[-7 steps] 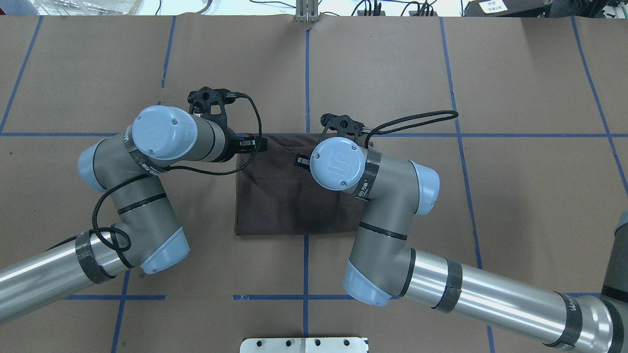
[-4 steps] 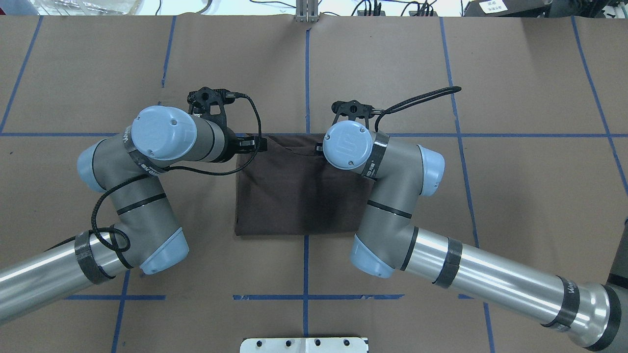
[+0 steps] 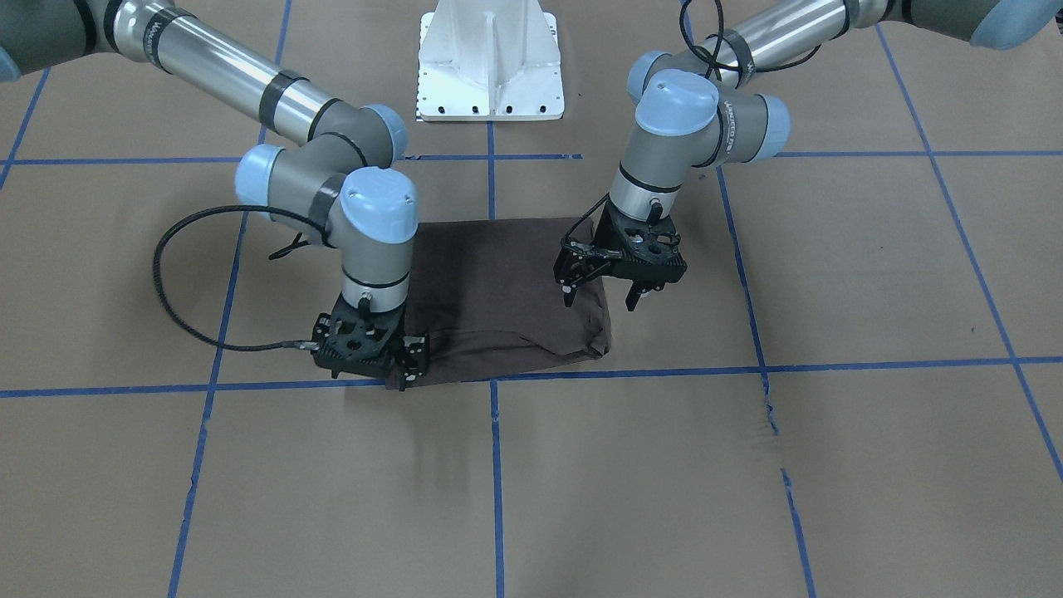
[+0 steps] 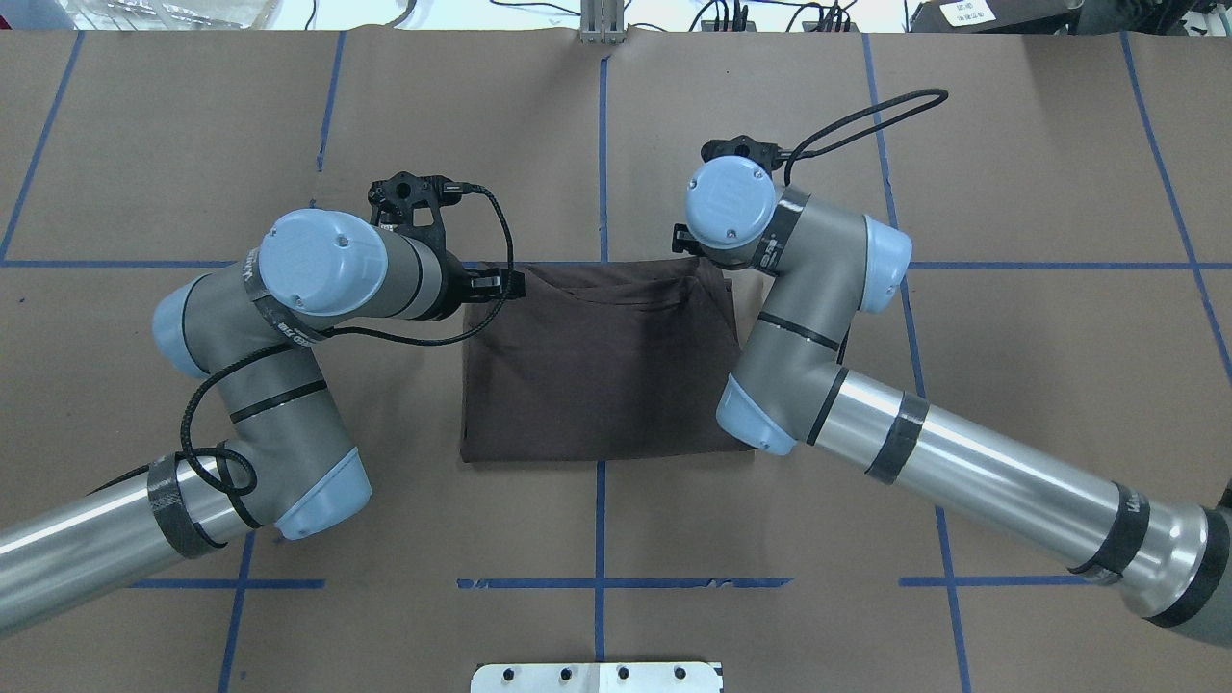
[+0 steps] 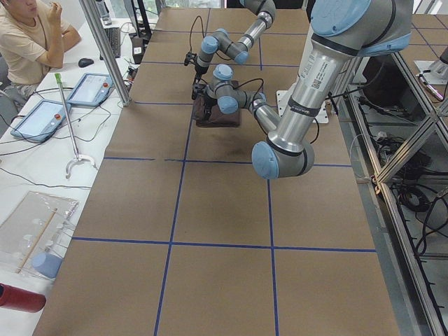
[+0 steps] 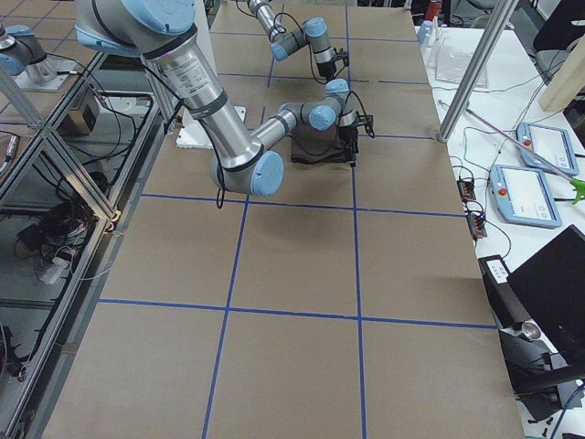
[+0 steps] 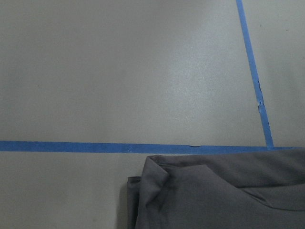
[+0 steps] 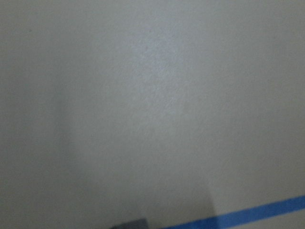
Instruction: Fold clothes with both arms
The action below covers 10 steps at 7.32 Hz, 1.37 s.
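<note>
Bright, even overhead light, soft shadows on the table [image 4: 1011,144], glare streak along the right arm [image 4: 991,491] tube; left wrist view sharp, right wrist view dim and blurred.

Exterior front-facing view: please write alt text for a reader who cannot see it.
A folded brown T-shirt lies on a paper-covered table with blue tape lines. The left end effector hangs open over one shirt corner; the right end effector sits low at another.
</note>
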Motion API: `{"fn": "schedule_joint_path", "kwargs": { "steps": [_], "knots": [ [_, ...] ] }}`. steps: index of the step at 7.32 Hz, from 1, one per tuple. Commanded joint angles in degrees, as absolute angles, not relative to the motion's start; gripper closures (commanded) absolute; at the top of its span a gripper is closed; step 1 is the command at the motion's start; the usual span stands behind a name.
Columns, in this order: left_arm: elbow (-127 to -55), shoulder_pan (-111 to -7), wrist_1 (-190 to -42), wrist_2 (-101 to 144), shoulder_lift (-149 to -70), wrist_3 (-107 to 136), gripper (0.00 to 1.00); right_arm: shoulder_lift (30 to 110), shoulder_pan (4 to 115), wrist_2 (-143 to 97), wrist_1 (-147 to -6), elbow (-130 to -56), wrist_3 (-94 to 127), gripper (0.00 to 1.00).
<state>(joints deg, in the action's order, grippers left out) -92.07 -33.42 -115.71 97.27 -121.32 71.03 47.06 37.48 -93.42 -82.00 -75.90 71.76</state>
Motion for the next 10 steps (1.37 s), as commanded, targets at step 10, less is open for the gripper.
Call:
{"fn": "schedule_joint_path", "kwargs": {
  "steps": [10],
  "knots": [
    [-79.72,-41.48,-114.34,93.98,-121.74,55.41,0.0,47.46,43.33,-102.22,-81.83,-79.01,68.47,0.0]
  ]
}}
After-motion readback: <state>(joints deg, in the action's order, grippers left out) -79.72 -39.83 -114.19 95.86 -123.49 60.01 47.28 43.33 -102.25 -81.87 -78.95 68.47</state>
